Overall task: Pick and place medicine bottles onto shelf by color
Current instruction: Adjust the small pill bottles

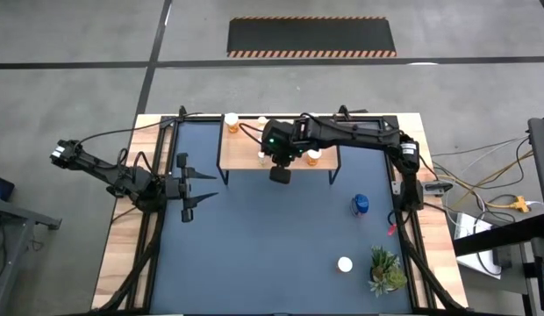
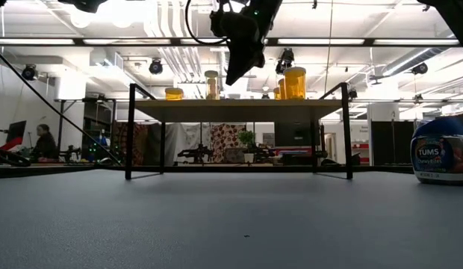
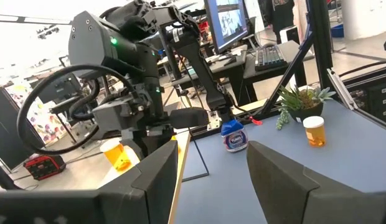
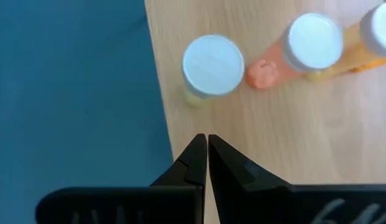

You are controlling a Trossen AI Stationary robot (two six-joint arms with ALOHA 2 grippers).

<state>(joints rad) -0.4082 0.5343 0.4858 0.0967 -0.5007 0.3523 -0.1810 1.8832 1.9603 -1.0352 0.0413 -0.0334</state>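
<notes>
**Above the shelf's front edge, right gripper pressed together and empty**

Over the shelf (image 1: 281,156) we saw the right arm reaching across from the bench's right side, its wrist bent down so the right gripper (image 4: 207,146) pointed at the wooden board, fingers pressed together with nothing between them. Just beyond its tips stood a pale medicine bottle (image 4: 211,65), with two orange ones beside it. At the bench's left edge the left arm was held up and stretched inward, its left gripper (image 1: 202,195) spread and empty above the mat. We found the blue bottle (image 1: 361,205) and another white-capped bottle (image 1: 345,263) on the mat, near the plant (image 1: 386,269).
</notes>
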